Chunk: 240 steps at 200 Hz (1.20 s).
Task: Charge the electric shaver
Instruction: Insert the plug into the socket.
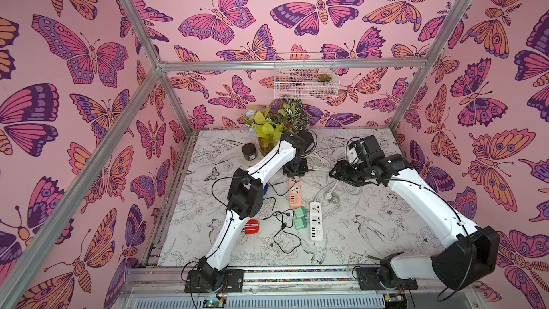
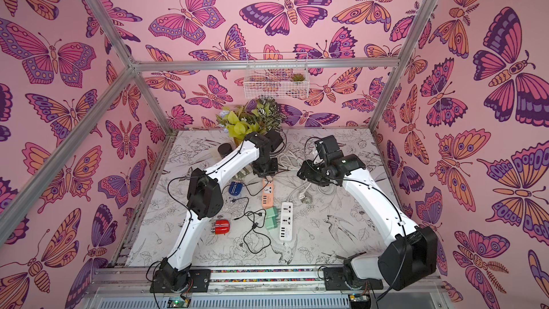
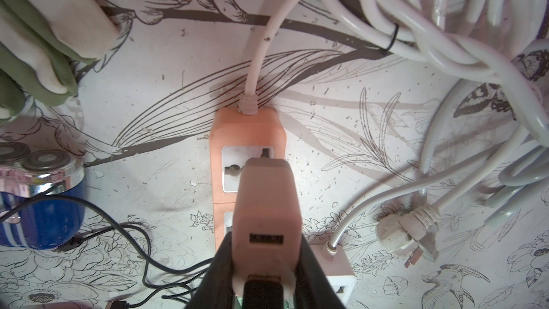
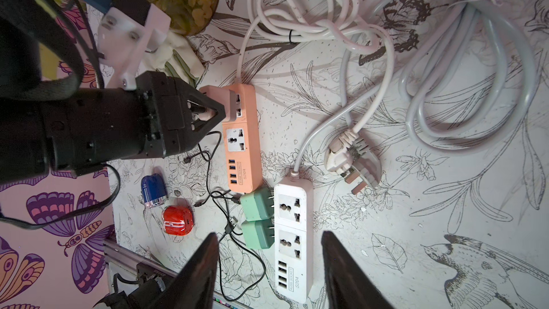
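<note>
Down left of centre in a top view, the red shaver [image 2: 221,226] lies crosswise, heads pointing left; the blue shaver [image 2: 236,188] above it runs up the frame, heads at its upper end. The left gripper [image 3: 266,248] clamps a pink adapter [image 3: 266,197] against the orange strip [image 2: 269,194]. The wire basket [image 2: 267,93] holds a succulent [image 2: 298,77]. The right gripper [image 4: 269,234] gapes, empty.

orange power strip [image 4: 242,144] label: "SOCKET S204" | white power strip [image 4: 292,239] label: "SOCKET S204"

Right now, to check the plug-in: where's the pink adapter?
Left wrist view: the left gripper holds the pink adapter at the cord-end socket of the orange power strip.
</note>
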{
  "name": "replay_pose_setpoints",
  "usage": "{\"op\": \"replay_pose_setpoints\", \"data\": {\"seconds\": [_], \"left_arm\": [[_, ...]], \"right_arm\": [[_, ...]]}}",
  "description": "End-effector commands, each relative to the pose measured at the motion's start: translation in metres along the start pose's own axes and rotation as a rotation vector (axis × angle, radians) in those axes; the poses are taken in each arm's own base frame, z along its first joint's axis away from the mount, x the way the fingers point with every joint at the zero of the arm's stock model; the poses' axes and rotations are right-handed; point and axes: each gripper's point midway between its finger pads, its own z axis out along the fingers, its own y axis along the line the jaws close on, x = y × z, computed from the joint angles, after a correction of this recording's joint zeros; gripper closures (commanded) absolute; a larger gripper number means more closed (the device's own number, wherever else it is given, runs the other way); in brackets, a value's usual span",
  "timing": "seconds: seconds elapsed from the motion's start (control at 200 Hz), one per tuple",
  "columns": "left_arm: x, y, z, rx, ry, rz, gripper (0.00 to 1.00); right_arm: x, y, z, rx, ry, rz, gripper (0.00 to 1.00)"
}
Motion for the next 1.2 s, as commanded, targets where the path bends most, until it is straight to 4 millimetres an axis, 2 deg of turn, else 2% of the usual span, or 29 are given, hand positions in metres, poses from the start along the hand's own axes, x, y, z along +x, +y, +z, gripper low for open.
{"op": "replay_pose_setpoints", "data": {"seconds": [0.0,0.19,0.696,1.016,1.197], "left_arm": [[0.008,0.015,0.017,-0.084,0.043,-0.011,1.0],[0.006,0.01,0.026,-0.072,0.06,-0.01,1.0],[0.0,0.022,0.032,-0.128,0.043,-0.011,1.0],[0.001,0.015,0.037,-0.098,0.065,-0.005,1.0],[0.008,0.026,0.038,-0.149,0.074,-0.008,1.0]], "right_arm": [[-0.001,0.001,-0.005,-0.019,-0.014,0.013,0.43],[0.0,0.001,-0.006,-0.022,-0.013,0.012,0.43],[0.001,0.002,-0.005,-0.037,-0.015,0.021,0.43],[0.003,0.001,-0.004,-0.037,-0.012,0.022,0.43],[0.003,0.001,-0.003,-0.037,-0.012,0.022,0.43]]}}
